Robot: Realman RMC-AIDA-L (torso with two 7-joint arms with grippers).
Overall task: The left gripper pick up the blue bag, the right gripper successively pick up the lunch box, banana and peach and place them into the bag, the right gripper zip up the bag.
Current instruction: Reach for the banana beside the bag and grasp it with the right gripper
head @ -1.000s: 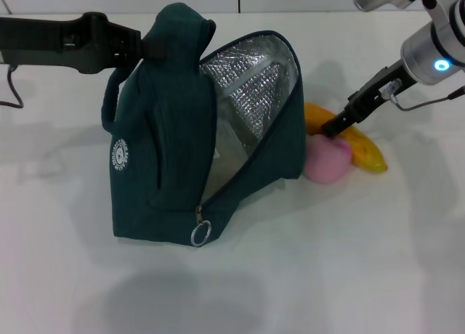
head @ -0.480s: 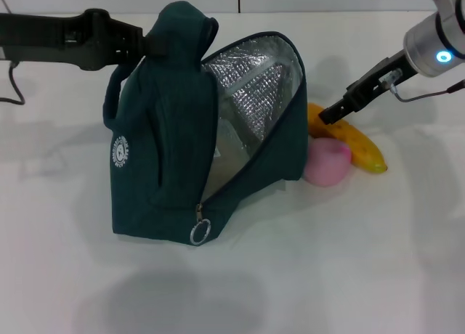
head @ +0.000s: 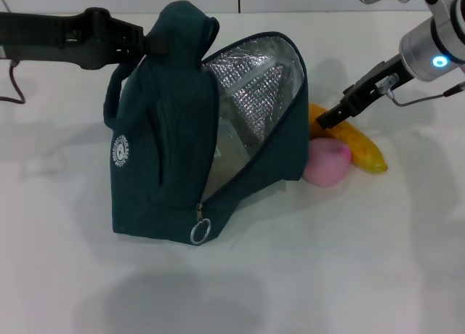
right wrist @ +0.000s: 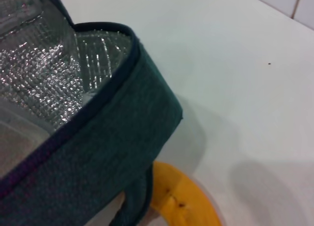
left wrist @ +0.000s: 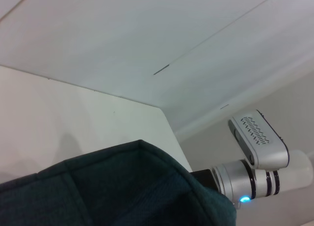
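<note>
Blue bag (head: 171, 152): stood upright on the white surface (head: 349, 261); its top was held up by the left gripper (head: 145, 45); the zip was undone and the mouth gaped toward the robot's right; the silver foil lining (head: 251, 87) was exposed; the ring-pull (head: 200, 233) hung at the low end of the zip.
Bag contents: a pale, clear-walled shape, apparently the lunch box (head: 227, 151), lay low inside against the lining; its details could not be made out.
Left gripper: reached in from the robot's left at the level of the bag's top; pinched on the bag's upper fabric; the fingers were mostly buried in the cloth.
Right gripper (head: 328, 120): tilted down just above the near end of the banana (head: 357, 146); whether its fingers were spread or pressed together could not be told.
Banana: lay on the surface outside the bag, just beside the bag's open side.
Peach (head: 326, 162): rested on the surface outside the bag; touching the banana and close against the bag's edge.
</note>
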